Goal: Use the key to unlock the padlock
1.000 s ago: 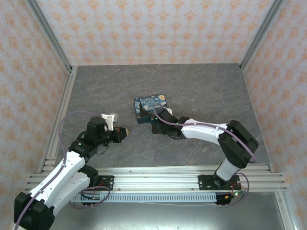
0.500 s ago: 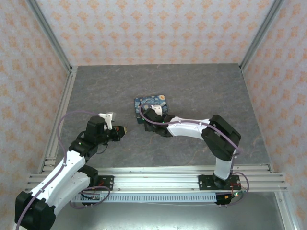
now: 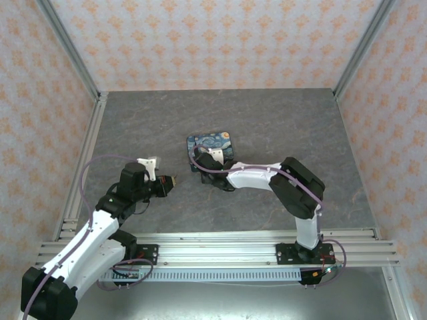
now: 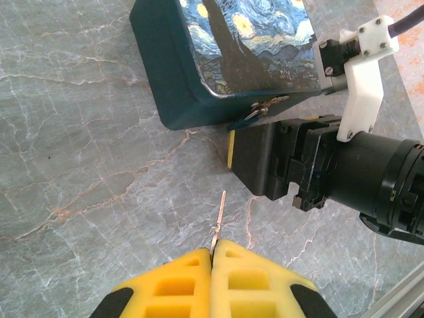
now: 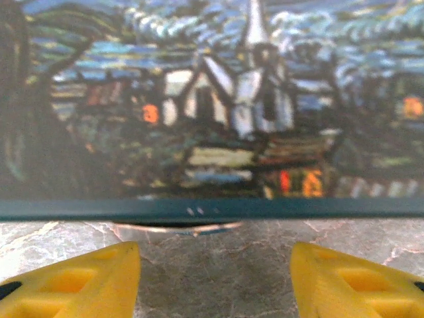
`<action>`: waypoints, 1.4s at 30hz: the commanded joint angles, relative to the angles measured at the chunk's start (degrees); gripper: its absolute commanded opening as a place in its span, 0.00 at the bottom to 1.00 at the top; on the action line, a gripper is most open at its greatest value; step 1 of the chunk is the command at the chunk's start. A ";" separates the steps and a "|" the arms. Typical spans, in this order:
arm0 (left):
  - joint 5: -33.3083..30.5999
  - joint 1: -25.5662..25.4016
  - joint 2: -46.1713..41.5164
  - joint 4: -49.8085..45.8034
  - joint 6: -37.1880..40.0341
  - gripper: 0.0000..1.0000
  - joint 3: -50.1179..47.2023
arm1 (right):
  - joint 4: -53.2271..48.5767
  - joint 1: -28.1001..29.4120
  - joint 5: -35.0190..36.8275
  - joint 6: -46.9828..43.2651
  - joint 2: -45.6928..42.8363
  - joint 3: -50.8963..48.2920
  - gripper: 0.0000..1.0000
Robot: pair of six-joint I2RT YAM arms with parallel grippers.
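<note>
The left gripper (image 4: pixel 213 250) is clamped shut on the key (image 4: pixel 218 218), whose thin metal blade sticks out from between the yellow fingertips toward the painted box (image 4: pixel 218 59). It hangs over the grey table (image 3: pixel 280 127), near and to the left of the box, and has barely shifted over the last second. The right gripper (image 5: pixel 213 255) stands open with nothing between its yellow fingers (image 5: pixel 79 275), facing the box's near side. A second ago it sat off the box's near right corner with the arm stretched out to the right. It has since slid left and farther in along the box's near edge, and the elbow has folded in toward the middle of the table. The padlock (image 4: pixel 242 121) shows as a small teal and metal piece hanging at the box's near edge, just ahead of the right gripper's fingertips. The box itself has stayed where it was.
</note>
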 commanded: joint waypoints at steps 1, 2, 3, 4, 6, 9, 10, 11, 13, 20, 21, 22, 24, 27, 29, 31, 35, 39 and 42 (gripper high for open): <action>-0.47 0.44 -1.52 0.22 1.30 0.00 -0.73 | -0.67 -0.02 1.89 -0.47 1.53 2.73 0.61; -0.46 0.44 -1.70 0.06 1.45 0.00 -0.82 | -0.81 -0.04 1.82 -0.62 1.75 3.07 0.60; -0.38 0.44 -1.87 -0.09 1.49 0.00 -0.89 | -0.90 -0.05 1.86 -0.65 1.96 3.45 0.59; -0.37 0.47 -2.06 -0.33 1.67 0.00 -0.99 | -0.99 0.00 1.87 -0.67 2.13 3.82 0.59; -0.32 0.53 -2.24 -0.62 1.91 0.00 -1.10 | -1.03 0.02 2.10 -0.83 2.45 4.33 0.58; 0.06 0.53 -2.25 -0.84 2.23 0.00 -1.26 | -1.33 0.02 2.76 -0.99 3.07 5.07 0.52; 0.15 0.53 -2.32 -0.88 2.28 0.00 -1.35 | -1.54 -0.02 3.10 -1.07 3.27 5.36 0.49; 0.24 0.53 -2.41 -0.95 2.37 0.00 -1.43 | -1.57 -0.12 3.31 -1.16 3.59 5.61 0.46; 0.24 0.53 -2.64 -1.15 2.54 0.00 -1.52 | -1.64 -0.18 3.46 -1.23 3.95 5.95 0.39; 0.63 0.53 -3.73 -1.81 3.15 0.00 -2.03 | -1.65 -0.82 2.32 -1.37 4.79 6.69 0.22; 0.95 0.53 -3.82 -1.68 3.23 0.00 -2.05 | -1.60 -0.85 2.15 -1.44 4.81 6.68 0.20; 1.43 0.53 -3.90 -1.34 3.38 0.00 -2.14 | -1.51 -0.97 1.79 -1.52 4.63 6.68 0.16; 3.02 0.53 -4.08 -0.21 3.52 0.00 -2.31 | -1.31 -1.21 0.40 -2.01 4.19 6.59 0.09; 4.15 0.53 -4.18 1.16 3.25 0.00 -2.49 | -0.26 -1.72 -3.30 -2.91 2.10 5.53 0.00; 5.08 0.53 -3.92 2.15 3.25 0.00 -2.54 | 1.61 -2.38 -6.59 -3.57 -0.17 3.96 0.00; 6.50 0.53 -3.50 3.42 3.19 0.00 -2.67 | 2.73 -3.23 -10.04 -3.48 -2.25 2.72 0.00; 10.66 0.58 -2.00 6.47 3.08 0.00 -2.71 | 3.51 -5.67 -17.16 -1.75 -5.82 1.21 0.00; 15.11 0.29 -0.93 11.45 2.42 0.00 -3.73 | 4.23 -7.84 -23.87 0.83 -8.47 0.19 0.00; 16.69 -0.70 -0.66 16.80 1.58 0.00 -5.35 | 4.10 -9.22 -28.65 1.89 -9.99 0.49 0.00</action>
